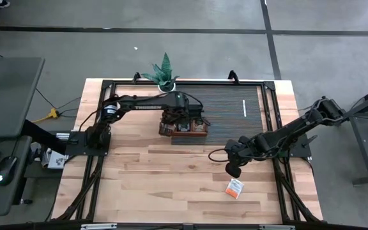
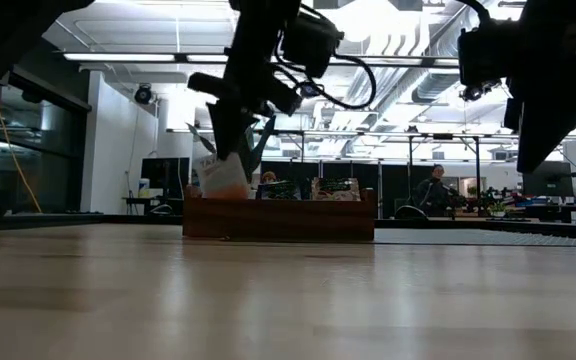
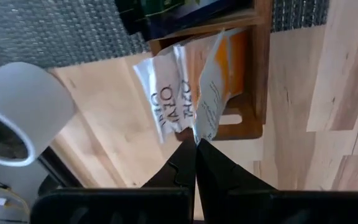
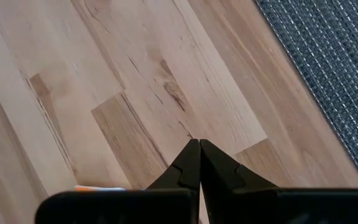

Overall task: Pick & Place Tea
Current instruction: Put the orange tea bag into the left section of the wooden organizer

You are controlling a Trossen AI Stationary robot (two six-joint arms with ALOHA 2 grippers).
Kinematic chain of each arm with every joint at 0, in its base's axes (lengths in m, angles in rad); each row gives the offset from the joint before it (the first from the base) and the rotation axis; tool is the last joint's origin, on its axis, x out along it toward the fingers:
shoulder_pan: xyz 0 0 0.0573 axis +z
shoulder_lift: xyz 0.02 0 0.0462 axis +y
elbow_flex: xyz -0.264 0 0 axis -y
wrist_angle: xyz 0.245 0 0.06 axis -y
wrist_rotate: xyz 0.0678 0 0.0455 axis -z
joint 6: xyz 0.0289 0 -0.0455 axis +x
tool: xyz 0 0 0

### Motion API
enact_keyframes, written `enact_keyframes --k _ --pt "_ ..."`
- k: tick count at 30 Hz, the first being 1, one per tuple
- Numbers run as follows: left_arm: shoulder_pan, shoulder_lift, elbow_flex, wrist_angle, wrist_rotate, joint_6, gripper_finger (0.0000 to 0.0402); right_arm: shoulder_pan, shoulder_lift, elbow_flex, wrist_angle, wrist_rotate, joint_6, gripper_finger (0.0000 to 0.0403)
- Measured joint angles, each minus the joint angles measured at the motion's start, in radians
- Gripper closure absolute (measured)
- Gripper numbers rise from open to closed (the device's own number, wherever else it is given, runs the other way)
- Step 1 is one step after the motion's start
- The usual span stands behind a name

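Tea sachet (image 3: 213, 87), white-and-orange, hangs pinched by its corner in your left gripper (image 3: 196, 142) above the wooden tray's (image 3: 263, 68) left end; its lettering is unreadable. Your right gripper (image 4: 199, 144) is closed, empty, beside another sachet (image 1: 234, 188).

tray (image 1: 183, 128) contents under left arm hidden, sachet (image 4: 98, 187) mostly cut off

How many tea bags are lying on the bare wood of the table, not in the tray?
1. One white-and-orange tea bag lies on the wood near the right gripper. The left gripper holds another over the tray; more may be hidden.
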Motion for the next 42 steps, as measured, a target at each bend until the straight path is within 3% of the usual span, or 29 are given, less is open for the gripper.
enact_keyframes --k 18,32,42 --pt "0.000 0.012 0.001 -0.001 0.006 0.035 0.0391 0.000 0.000 0.000 0.004 -0.003 0.007 0.0403" --pt "0.000 0.012 0.001 -0.001 -0.004 -0.032 0.0235 0.000 0.000 0.000 0.003 -0.003 0.007 0.0403" --pt "0.000 0.012 0.001 -0.002 -0.050 -0.062 0.0215 0.000 0.000 0.000 0.003 -0.014 0.007 0.0403"
